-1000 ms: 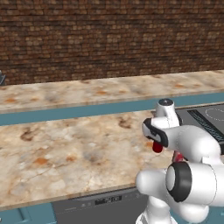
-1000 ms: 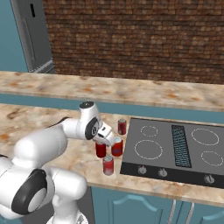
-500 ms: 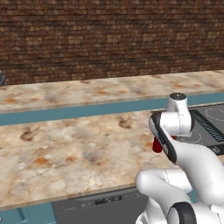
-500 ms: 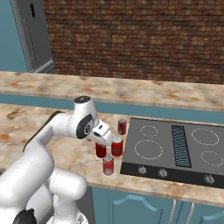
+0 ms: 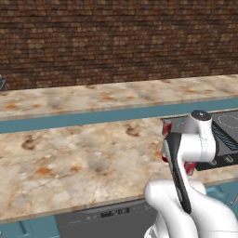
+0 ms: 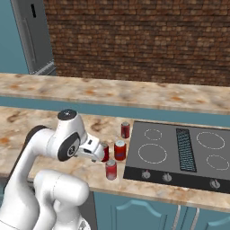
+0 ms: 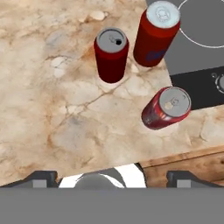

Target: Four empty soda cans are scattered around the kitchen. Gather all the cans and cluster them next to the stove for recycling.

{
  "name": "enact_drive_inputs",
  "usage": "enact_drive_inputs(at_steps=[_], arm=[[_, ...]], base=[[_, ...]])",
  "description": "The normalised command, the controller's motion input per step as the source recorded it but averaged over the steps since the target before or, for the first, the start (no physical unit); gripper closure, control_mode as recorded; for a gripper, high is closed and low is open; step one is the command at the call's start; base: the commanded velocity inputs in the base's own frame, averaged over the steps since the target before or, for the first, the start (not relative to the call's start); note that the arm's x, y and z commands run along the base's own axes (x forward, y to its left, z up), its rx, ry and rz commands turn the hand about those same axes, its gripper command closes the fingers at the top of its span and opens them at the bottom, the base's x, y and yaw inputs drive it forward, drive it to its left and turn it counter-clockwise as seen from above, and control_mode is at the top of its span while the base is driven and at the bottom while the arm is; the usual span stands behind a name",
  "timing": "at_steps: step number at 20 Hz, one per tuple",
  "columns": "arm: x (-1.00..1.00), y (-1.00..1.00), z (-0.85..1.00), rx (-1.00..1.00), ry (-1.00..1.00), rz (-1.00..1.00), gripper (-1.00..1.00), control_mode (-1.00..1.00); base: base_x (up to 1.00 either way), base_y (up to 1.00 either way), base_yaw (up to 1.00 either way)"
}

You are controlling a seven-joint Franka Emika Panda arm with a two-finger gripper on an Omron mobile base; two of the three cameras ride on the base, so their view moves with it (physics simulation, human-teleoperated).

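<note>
Several red soda cans stand in a cluster on the beige counter by the left edge of the black stove [image 6: 179, 152]. In the right base view one can [image 6: 125, 130] is at the back, one [image 6: 120, 150] touches the stove's edge, one [image 6: 111, 170] is near the counter front, and another [image 6: 105, 152] is half hidden behind my hand. In the hand view a can [image 7: 111, 54] and a second can [image 7: 156, 33] stand ahead, with a third [image 7: 166, 108] to the right. My gripper [image 6: 99, 155] [image 7: 111, 177] hangs open above the counter, left of the cans, holding nothing.
A raised back counter [image 6: 134, 94] runs under the brick wall. The counter's front edge [image 7: 188, 162] lies just below the nearest can. A grey fridge [image 6: 33, 36] stands at the far left. My white arm [image 5: 195, 148] covers most of the cans in the left base view.
My hand has drawn back from the cluster of cans toward the left, and the arm has folded closer to the base. The jaws stand a little wider. The cans have not moved.
</note>
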Motion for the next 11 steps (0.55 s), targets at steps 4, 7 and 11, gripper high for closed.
enact_drive_inputs(at_steps=[4,7,11], arm=[[-0.88,0.41,0.28,0.00,-0.01,0.16,-1.00,-1.00],[-0.91,0.33,0.21,0.00,0.00,0.17,-1.00,-1.00],[-0.86,0.41,0.00,0.00,-0.06,0.17,-1.00,-1.00]], base=[[0.00,0.00,0.00],[0.00,0.00,0.00],[0.00,0.00,0.00]])
